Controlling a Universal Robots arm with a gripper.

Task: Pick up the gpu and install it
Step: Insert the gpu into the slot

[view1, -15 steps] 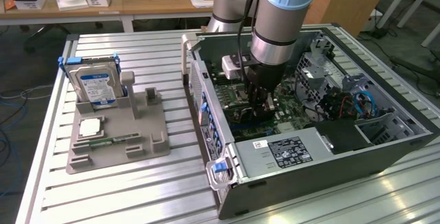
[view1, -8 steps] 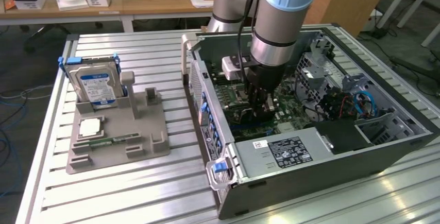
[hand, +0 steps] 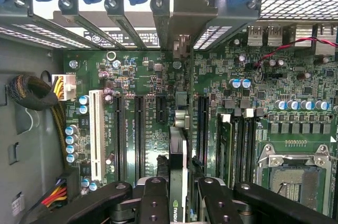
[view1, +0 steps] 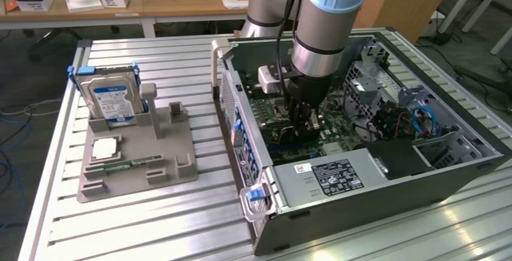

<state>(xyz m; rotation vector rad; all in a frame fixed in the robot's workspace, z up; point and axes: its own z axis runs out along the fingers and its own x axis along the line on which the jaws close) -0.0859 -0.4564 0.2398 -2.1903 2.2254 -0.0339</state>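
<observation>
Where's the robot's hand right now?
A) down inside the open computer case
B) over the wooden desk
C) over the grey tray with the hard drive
A: the hand sits inside the computer case, gripping the gpu edge-on above the green motherboard.

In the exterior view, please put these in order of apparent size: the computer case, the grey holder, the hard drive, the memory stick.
Largest to smallest:
1. computer case
2. grey holder
3. hard drive
4. memory stick
No two look alike in size.

case (view1: 360,210) open above; drive cage (view1: 372,84), slot wall (view1: 240,114) flank claw (view1: 304,132)
</observation>
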